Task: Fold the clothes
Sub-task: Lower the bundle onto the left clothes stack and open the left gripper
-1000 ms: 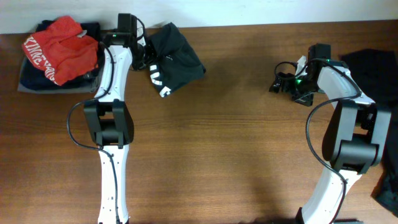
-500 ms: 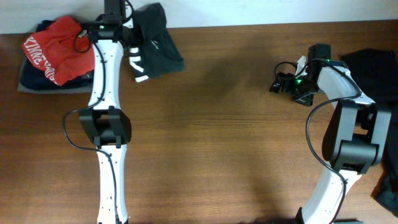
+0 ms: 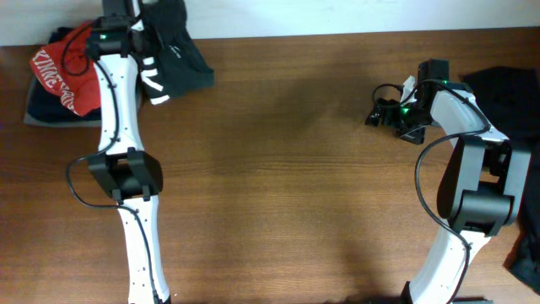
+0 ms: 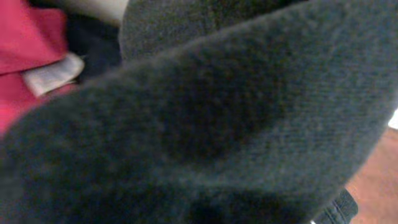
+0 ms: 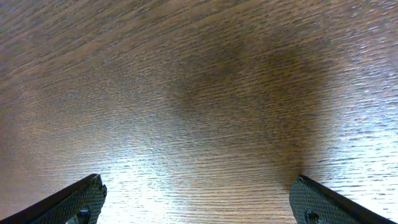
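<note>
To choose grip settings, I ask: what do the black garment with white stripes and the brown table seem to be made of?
The black garment with white stripes: soft matte knit, perhaps cotton jersey; the left wrist view shows fine, fuzzy texture. The brown table: wood or wood-look laminate; straight grain lines, with a mild sheen in the right wrist view.

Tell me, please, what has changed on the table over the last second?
The left gripper has swung left along the table at its far edge, carrying the black garment with white markings towards the red garment on the folded pile. Nothing was let go. The right gripper stayed open over bare wood, and the dark clothes at the right edge did not move.
</note>
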